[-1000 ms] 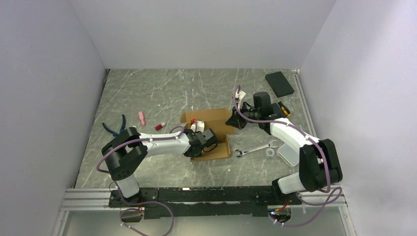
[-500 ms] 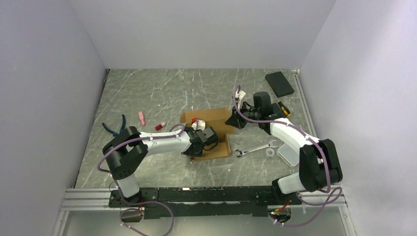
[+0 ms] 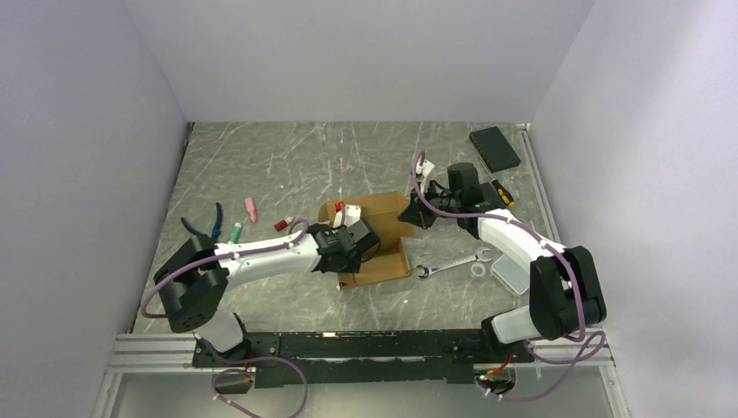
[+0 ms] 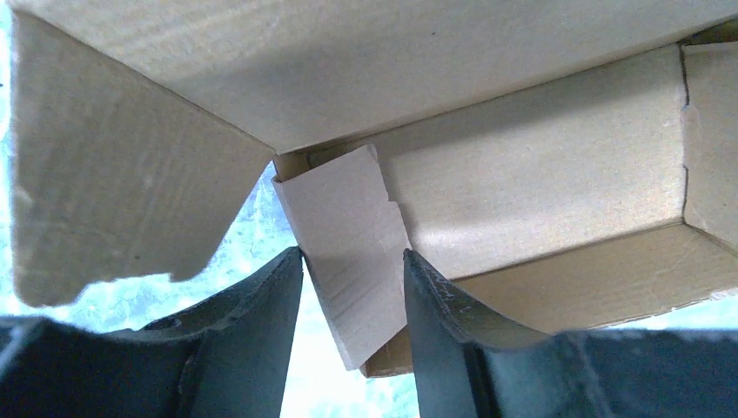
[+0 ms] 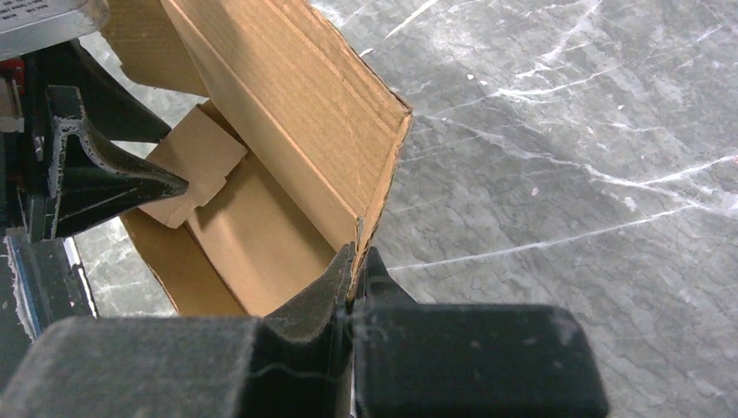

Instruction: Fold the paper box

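The paper box (image 3: 388, 209) is brown cardboard, partly folded, lying mid-table between both arms. My right gripper (image 3: 417, 214) is shut on the right edge of its raised lid (image 5: 296, 113); the jaws (image 5: 352, 254) pinch the cardboard corner. My left gripper (image 3: 355, 239) sits low at the box's near-left end. In the left wrist view its fingers (image 4: 350, 254) stand apart, with a small pale flap (image 4: 348, 228) hanging loose between them, and the box's inner walls (image 4: 540, 165) lie beyond. The right wrist view shows that flap (image 5: 193, 157) and a left finger (image 5: 113, 178).
A wrench (image 3: 452, 263), a small ring (image 3: 479, 271) and a clear case (image 3: 513, 273) lie right of the box. A black pad (image 3: 494, 148) is at the back right. Blue pliers (image 3: 206, 225), a green-capped marker (image 3: 235, 232), a pink piece (image 3: 251, 209) and a red piece (image 3: 283, 225) lie left.
My left gripper has opened off the flap, and its elbow has swung left, uncovering the green-capped marker. The right gripper has kept its hold without moving.
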`<action>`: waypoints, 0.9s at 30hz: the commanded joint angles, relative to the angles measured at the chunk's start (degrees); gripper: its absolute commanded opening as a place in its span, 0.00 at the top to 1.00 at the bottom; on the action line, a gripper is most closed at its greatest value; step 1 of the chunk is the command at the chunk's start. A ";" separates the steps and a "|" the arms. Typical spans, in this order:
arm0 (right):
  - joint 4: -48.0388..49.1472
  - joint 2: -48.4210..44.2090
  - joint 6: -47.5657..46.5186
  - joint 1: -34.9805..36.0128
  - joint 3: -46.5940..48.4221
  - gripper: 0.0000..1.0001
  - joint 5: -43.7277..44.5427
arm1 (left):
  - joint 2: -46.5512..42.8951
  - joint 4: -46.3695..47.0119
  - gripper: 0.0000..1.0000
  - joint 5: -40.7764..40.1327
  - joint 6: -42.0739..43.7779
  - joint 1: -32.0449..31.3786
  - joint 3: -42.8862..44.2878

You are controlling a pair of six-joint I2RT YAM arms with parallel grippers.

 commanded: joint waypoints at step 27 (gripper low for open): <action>0.96 -1.31 -0.34 0.33 2.02 1.00 -1.55 | 9.83 1.39 0.84 0.78 0.95 2.52 -0.32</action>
